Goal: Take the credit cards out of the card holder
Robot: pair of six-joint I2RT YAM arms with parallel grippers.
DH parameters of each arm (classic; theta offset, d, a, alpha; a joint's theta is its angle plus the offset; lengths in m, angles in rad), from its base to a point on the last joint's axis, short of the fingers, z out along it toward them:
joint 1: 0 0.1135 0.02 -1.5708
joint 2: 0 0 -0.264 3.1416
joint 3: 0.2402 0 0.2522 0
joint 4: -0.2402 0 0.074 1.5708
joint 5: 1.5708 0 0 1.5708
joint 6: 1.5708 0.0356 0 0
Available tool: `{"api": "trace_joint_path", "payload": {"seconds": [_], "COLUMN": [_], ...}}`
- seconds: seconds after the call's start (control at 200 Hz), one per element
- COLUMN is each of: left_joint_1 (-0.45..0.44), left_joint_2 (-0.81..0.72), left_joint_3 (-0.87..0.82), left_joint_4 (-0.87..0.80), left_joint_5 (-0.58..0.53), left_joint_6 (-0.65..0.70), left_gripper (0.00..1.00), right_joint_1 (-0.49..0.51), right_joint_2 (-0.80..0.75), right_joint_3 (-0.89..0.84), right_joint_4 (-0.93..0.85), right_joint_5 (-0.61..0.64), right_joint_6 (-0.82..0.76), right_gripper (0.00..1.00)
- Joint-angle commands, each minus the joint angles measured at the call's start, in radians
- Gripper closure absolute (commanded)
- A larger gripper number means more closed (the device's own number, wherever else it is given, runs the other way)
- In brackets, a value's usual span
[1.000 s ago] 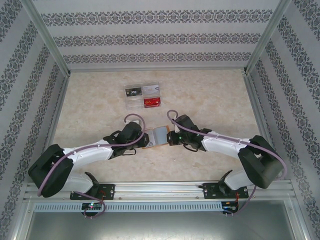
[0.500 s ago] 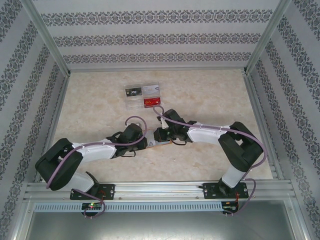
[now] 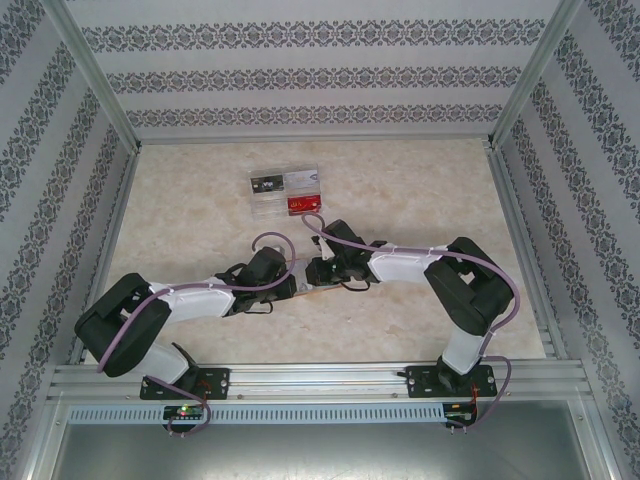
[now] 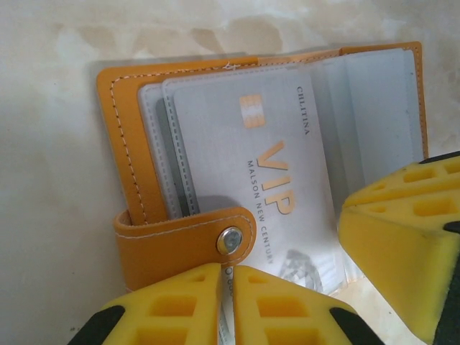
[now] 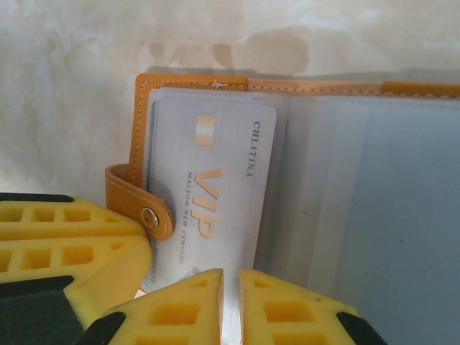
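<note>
- Two hands in: left hand clamped on the near edge of the card holder, which lies open on the surface just ahead of it.
- Right hand slightly open at the VIP card corner.
- Looks like the extraction step; next: straight pull back toward right hand, left anchoring.

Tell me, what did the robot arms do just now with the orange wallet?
The right gripper slid left onto the card holder, its elbow folding up; its slightly open tips now rest at the VIP card. The left gripper stayed on the holder's edge. The cards farther back stayed put.
</note>
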Motion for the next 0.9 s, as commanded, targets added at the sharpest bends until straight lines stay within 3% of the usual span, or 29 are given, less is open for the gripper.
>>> {"api": "trace_joint_path", "payload": {"seconds": [0.0,0.64,0.899], "left_joint_1": [0.011,0.011,0.011], "left_joint_2": [0.011,0.013,0.023], "left_joint_3": [0.006,0.007,0.008], "left_joint_4": [0.018,0.021,0.027], "left_joint_5": [0.003,0.007,0.015], "left_joint_6": [-0.01,-0.008,-0.01], "left_gripper": [0.87,0.87,0.87], "right_joint_1": [-0.011,-0.024,-0.023], "right_joint_2": [-0.002,0.049,0.053], "right_joint_3": [-0.006,-0.005,-0.008], "right_joint_4": [-0.007,0.027,0.036], "right_joint_5": [0.008,-0.055,-0.06], "right_joint_6": [0.015,0.033,0.038], "right_gripper": [0.83,0.81,0.85]}}
